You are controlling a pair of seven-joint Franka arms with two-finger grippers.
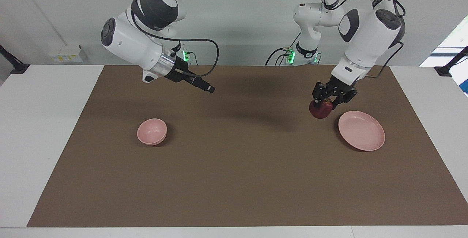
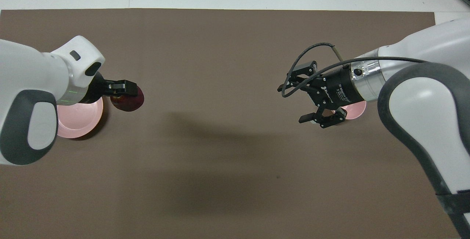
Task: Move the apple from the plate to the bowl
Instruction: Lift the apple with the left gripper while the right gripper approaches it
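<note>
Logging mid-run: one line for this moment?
left gripper: shut on apple, above mat | plate: empty | right gripper: open, above mat | bowl: empty

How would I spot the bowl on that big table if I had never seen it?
Start at the brown mat that covers the table, then go toward the right arm's end. The bowl stands alone there on the mat, small, round and pale pink. The plate at the left arm's end is pink too, but the bowl is deeper and much narrower.

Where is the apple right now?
In the facing view the apple hangs in the left hand, lifted over the brown mat beside the plate, toward the left arm's end.
</note>
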